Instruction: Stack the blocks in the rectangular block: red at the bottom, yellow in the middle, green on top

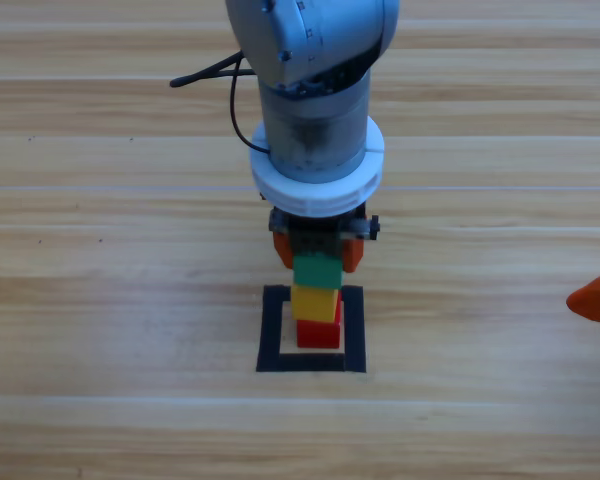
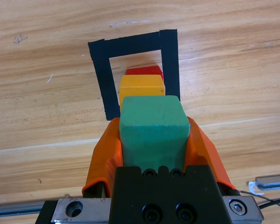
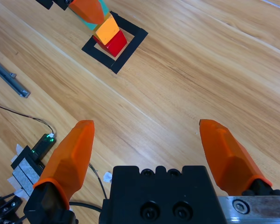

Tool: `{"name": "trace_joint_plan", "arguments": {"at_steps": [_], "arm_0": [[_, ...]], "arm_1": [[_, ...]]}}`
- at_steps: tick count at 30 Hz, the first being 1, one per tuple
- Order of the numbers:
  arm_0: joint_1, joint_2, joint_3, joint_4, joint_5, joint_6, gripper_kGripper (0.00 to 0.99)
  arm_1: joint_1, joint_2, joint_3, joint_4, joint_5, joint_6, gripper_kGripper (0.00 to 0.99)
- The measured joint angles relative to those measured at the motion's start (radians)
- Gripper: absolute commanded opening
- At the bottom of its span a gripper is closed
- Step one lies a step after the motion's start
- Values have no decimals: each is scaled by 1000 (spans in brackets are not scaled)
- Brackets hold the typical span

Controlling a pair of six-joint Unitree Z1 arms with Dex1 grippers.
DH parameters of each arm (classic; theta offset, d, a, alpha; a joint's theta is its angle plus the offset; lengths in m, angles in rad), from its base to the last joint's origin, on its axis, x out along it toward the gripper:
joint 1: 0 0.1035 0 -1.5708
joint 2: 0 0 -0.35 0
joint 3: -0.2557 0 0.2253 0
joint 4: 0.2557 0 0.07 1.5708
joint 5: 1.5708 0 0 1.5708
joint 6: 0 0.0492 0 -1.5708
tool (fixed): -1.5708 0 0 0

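Orange jaws press against both sides of the green cube [image 2: 151, 135] low in the middle of the left wrist view, so we see the left gripper [image 2: 151, 140] clamped on it. Just beyond the green cube in that view sits the yellow cube [image 2: 141, 86], and past that the red cube [image 2: 144, 71], all three in one line running up the frame. Around the red and yellow cubes we see the black tape outline [image 2: 169, 60], with bare wood inside it.

From the high view, we find the stack at lower centre: red [image 1: 319, 335] at the bottom inside the tape outline [image 1: 274, 330], yellow [image 1: 315, 302] on top of it, green [image 1: 317, 270] above the yellow. The left gripper [image 1: 317, 252] holds the green cube from the upper side, its grey arm [image 1: 315, 90] coming down from the top edge at centre. We cannot tell from these views whether the green cube rests fully on the yellow one or sits just above it.

At the right edge of the high view, we see only an orange tip of the right gripper [image 1: 598, 299], well apart from the stack. In its own wrist view the right gripper [image 3: 151, 149] has its jaws spread wide over bare wooden table [image 3: 186, 79], holding nothing, and the stack shows far off at the upper left of the frame.
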Motion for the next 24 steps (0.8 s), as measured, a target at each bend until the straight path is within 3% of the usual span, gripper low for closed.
{"name": "trace_joint_plan", "arguments": {"at_steps": [24], "arm_0": [[0, 20, 15, -19, 0, 0, 0]], "arm_1": [[0, 0, 0, 0, 0, 0, 990]]}}
